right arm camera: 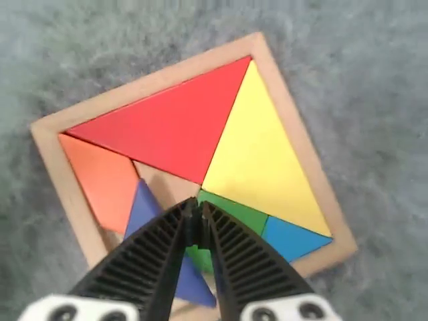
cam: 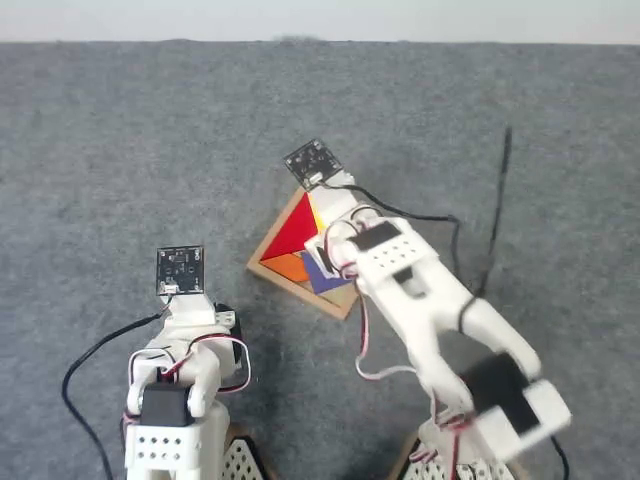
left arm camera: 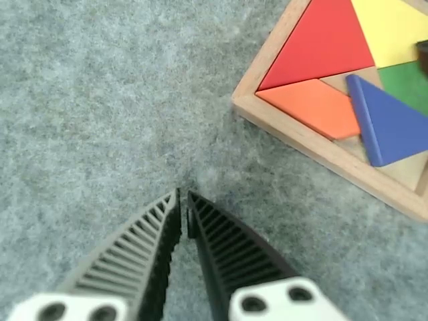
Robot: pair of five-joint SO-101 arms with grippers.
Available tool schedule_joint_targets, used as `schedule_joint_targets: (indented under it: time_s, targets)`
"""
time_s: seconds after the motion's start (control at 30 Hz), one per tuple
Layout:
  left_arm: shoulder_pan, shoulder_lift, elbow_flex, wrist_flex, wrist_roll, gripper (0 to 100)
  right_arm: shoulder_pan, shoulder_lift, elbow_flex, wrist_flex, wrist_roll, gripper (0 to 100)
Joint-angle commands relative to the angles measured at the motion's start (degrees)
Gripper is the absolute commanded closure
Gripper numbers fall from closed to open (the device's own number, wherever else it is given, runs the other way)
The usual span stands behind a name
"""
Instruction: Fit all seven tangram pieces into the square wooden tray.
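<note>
High view: square wooden tray (cam: 290,288) sits corner-on mid tabletop (cam: 120,150), which is grey felt. The right arm (cam: 420,300) reaches over the tray. The left arm (cam: 180,330) is off to the side, well apart from the tray.

Left wrist view: left gripper (left arm camera: 182,195) over bare felt, jaws all but closed, a sliver of gap, nothing in them. The tray's corner is nearby, holding the red triangle (left arm camera: 321,43), orange parallelogram (left arm camera: 311,107) and dark blue triangle (left arm camera: 391,124), which lies askew on bare wood.

Right wrist view: right gripper (right arm camera: 196,204) above the tray, jaws pressed together and empty, tips over the spot where red meets the yellow triangle (right arm camera: 257,154) and green piece (right arm camera: 234,214). A light blue triangle (right arm camera: 287,237) fills one corner.
</note>
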Motion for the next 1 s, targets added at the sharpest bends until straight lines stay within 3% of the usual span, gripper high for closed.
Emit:
schedule_joint_targets:
  time_s: [0.0, 0.43, 0.73, 0.97]
  targets:
    - [-0.35, -1.14, -0.75, 0.26, -0.88, 99, -1.1, 4.53, -7.38, -1.45, -0.79, 99.1]
    - [-0.35, -1.14, -0.75, 0.26, -0.88, 99, -7.25, 7.69, -9.85, 4.26, -0.53, 99.1]
    - [-0.35, -1.14, -0.75, 0.26, -0.88, 99, -7.08, 6.46, -7.65, 7.25, -0.53, 99.1]
    - [-0.35, -1.14, -0.75, 0.26, -0.88, 99, -1.8, -8.31, -1.14, 7.25, -0.53, 99.1]
